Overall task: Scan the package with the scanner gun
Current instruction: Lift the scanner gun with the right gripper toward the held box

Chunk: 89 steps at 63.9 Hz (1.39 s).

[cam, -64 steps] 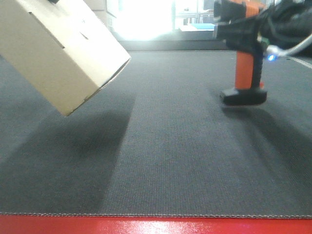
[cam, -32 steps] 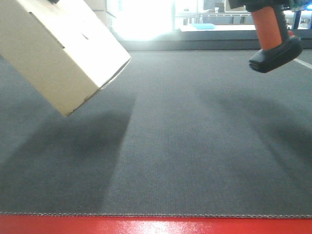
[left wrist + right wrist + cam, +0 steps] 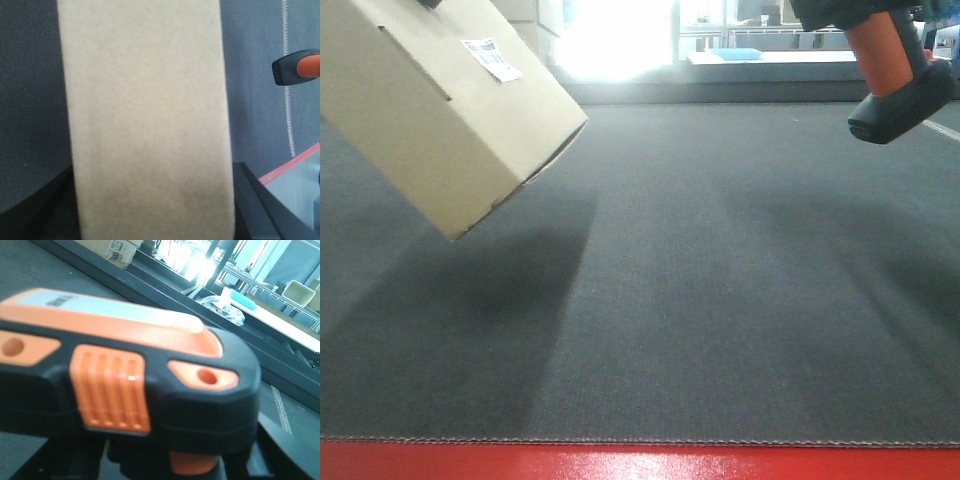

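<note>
The package (image 3: 440,110), a tan cardboard box, hangs tilted above the mat at the upper left, with a small white barcode label (image 3: 492,58) on its upper face. In the left wrist view the package (image 3: 150,115) fills the middle and my left gripper (image 3: 155,172) is shut on it, dark fingers (image 3: 252,200) on either side. The scanner gun (image 3: 892,75) hangs tilted at the top right, orange handle and black base off the mat. Its black and orange head (image 3: 130,380) fills the right wrist view, where my right gripper (image 3: 165,462) is shut on it from below.
A dark grey mat (image 3: 700,300) covers the table, with a red strip (image 3: 640,462) along the front edge. A low dark ledge (image 3: 720,92) runs along the back. Cardboard boxes (image 3: 117,247) and shelving stand beyond it.
The scanner gun has been lifted off the mat and now hangs tilted at the top right. The package has stayed in place, and its barcode label now shows.
</note>
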### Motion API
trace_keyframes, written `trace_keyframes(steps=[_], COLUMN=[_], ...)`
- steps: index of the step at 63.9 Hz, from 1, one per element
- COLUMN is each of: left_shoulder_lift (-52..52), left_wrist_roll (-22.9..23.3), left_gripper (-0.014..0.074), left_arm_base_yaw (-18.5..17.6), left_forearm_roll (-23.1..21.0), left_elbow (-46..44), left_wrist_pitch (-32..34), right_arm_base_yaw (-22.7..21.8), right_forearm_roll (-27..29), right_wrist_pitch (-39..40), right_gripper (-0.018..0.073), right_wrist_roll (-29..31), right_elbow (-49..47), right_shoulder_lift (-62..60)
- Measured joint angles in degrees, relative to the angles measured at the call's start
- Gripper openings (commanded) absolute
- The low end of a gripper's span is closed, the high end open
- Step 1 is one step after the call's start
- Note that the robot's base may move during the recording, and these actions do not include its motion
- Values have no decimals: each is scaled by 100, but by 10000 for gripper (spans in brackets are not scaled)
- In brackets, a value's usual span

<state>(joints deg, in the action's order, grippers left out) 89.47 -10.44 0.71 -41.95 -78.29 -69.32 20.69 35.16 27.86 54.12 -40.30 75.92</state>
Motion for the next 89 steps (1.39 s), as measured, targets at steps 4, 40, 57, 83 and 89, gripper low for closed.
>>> trace_keyframes(steps=[4, 40, 57, 83, 89], left_shoulder_lift=[0, 0, 0, 0, 0], left_wrist_roll=[0, 0, 0, 0, 0], left_gripper=[-111, -111, -111, -111, -111], left_arm_base_yaw=[0, 0, 0, 0, 0], left_forearm_roll=[0, 0, 0, 0, 0], left_elbow=[0, 0, 0, 0, 0], left_wrist_pitch=[0, 0, 0, 0, -10], right_arm_base_yaw=[0, 0, 0, -37, -103], right_forearm_roll=[0, 167, 1441, 1809, 1809], right_wrist_pitch=[0, -4, -34, -186, -313], right_gripper=[-153, -153, -153, -158, -158], right_wrist_roll=[10, 21, 21, -1560, -1656], right_elbow=[0, 0, 0, 10, 10], right_shoulder_lift=[0, 0, -208, -672, -677])
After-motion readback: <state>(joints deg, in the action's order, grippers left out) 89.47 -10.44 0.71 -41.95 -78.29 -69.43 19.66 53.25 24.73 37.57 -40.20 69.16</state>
